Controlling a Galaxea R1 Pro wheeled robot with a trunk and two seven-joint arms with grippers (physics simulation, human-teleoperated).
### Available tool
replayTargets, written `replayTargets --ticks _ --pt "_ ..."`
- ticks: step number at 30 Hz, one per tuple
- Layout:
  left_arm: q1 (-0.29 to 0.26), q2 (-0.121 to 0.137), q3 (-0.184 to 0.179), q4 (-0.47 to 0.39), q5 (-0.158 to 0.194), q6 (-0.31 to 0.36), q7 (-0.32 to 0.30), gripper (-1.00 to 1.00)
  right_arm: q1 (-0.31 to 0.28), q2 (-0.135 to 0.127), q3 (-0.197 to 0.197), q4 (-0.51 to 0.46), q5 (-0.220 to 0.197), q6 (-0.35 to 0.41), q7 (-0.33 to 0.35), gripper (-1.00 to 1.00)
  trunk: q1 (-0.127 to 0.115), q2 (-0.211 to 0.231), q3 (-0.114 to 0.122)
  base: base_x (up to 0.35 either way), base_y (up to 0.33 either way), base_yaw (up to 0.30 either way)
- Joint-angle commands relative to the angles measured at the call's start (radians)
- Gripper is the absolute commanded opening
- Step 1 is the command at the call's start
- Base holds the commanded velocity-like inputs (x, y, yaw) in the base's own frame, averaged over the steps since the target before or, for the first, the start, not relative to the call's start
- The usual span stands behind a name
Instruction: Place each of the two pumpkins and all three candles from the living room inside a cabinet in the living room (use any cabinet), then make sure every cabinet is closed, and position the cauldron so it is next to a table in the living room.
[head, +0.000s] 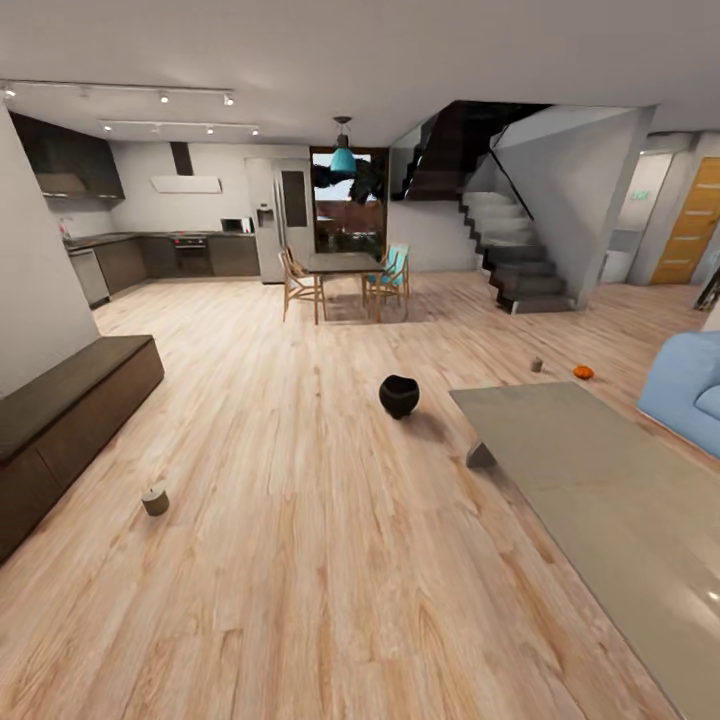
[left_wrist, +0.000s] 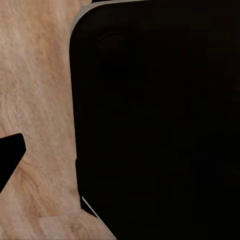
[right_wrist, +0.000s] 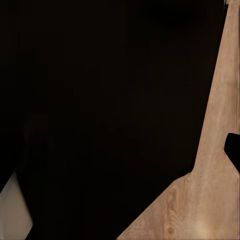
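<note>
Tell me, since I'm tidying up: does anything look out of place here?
Yes: a candle near the cabinet, another candle, a pumpkin and the cauldron all sit loose on the floor.

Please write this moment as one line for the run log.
stage: surveying | cauldron: floor, near table corner | candles: one by cabinet, one beyond table | pumpkin: floor, near sofa | grippers: cannot tell
</note>
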Motion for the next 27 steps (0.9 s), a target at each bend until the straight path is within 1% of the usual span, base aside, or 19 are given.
replayTargets --ticks 1,27 --pt "-0.001 0.000 0.000 0.001 0.000 -0.004 0.000 1.00 0.000 0.000 0.001 -0.001 0.001 0.001 0.000 1.00 0.001 0.000 -0.002 0.337 0.000 0.241" --pt "-0.001 0.000 -0.005 0.001 -0.003 -0.007 0.000 1.00 0.000 0.001 0.001 -0.003 0.001 0.001 0.000 1.00 0.001 0.000 -0.026 0.337 0.000 0.240"
